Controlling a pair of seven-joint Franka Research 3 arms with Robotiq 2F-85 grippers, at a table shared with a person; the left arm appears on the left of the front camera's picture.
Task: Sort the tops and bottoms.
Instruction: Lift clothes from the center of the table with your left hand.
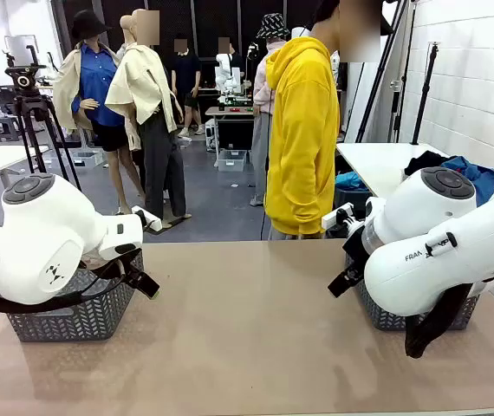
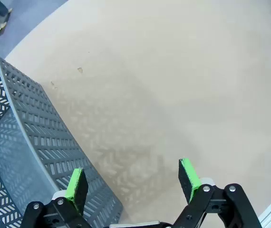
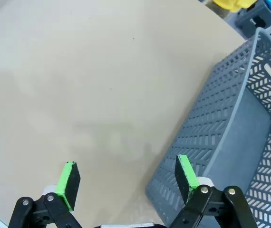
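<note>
The tops and the bottoms are out of view on the beige table (image 1: 247, 338). My left gripper (image 2: 132, 180) is open, with nothing between its green pads. It hangs over the near wall of a grey mesh basket (image 2: 26, 142) and the bare tabletop beside it. My right gripper (image 3: 126, 176) is open as well, above the table right beside the wall of a second grey basket (image 3: 230, 137). No cloth shows in the visible part of either basket. In the front view, the baskets stand at the left (image 1: 74, 316) and right (image 1: 381, 314) under the arms.
A person in a yellow hoodie (image 1: 303, 130) stands at the far edge of the table, hands out of sight. Dark and blue cloth (image 1: 459, 169) lies on a white table behind my right arm. A tripod (image 1: 35, 113) stands at the back left.
</note>
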